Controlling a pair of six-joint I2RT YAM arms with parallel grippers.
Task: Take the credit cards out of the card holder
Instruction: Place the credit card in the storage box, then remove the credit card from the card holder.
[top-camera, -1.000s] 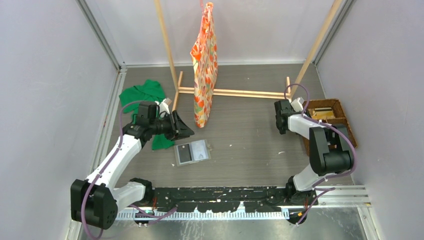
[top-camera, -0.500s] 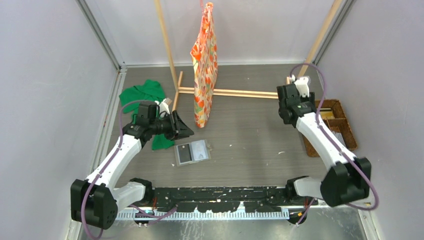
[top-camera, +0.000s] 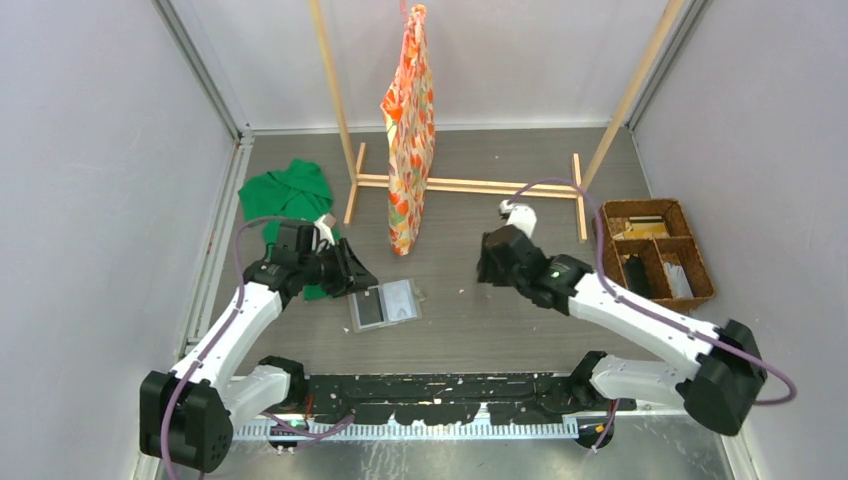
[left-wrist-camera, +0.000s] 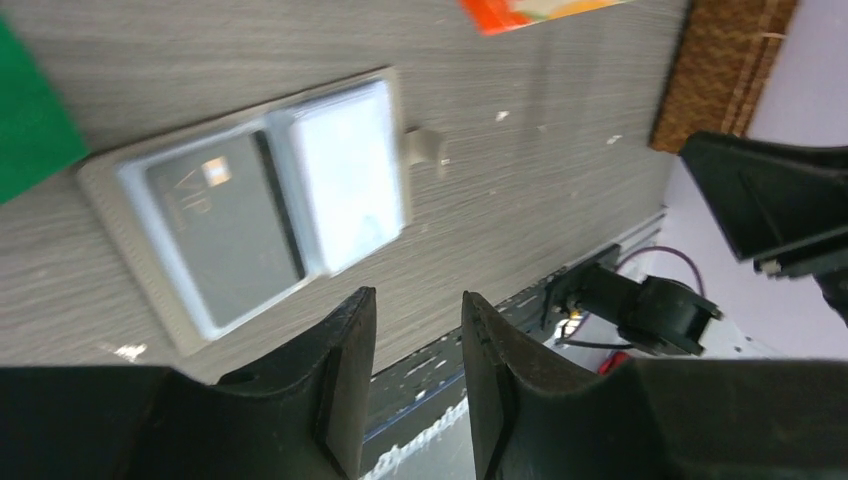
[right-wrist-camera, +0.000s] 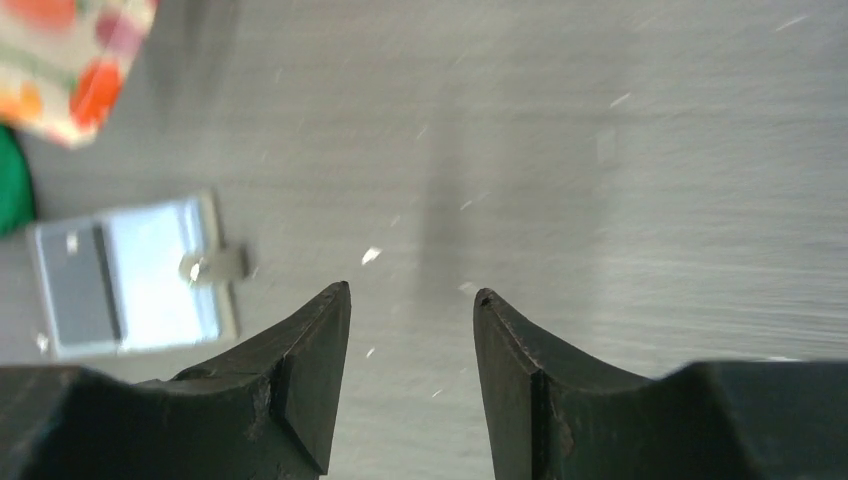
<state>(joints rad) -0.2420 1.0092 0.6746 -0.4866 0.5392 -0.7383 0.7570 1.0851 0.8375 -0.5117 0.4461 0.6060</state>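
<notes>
The card holder (top-camera: 385, 304) lies open and flat on the grey table, left of centre. A dark card (left-wrist-camera: 220, 235) shows through one translucent pocket, and the other pocket (left-wrist-camera: 345, 175) looks pale. A small tab sticks out of its side. My left gripper (top-camera: 360, 278) hovers just off the holder's upper left corner, its jaws open with nothing between them (left-wrist-camera: 418, 296). My right gripper (top-camera: 485, 268) hangs over bare table to the right of the holder, also open and empty (right-wrist-camera: 412, 290). In the right wrist view the card holder (right-wrist-camera: 130, 275) sits well left of the fingers.
A green cloth (top-camera: 290, 195) lies behind the left arm. A wooden rack (top-camera: 465, 186) with a hanging orange patterned bag (top-camera: 408, 130) stands at the back. A brown wicker basket (top-camera: 655, 250) with compartments sits at the right edge.
My right arm has swung from beside the basket to the middle of the table, towards the holder, and its jaws have spread wider. My left gripper has dropped slightly towards the holder.
</notes>
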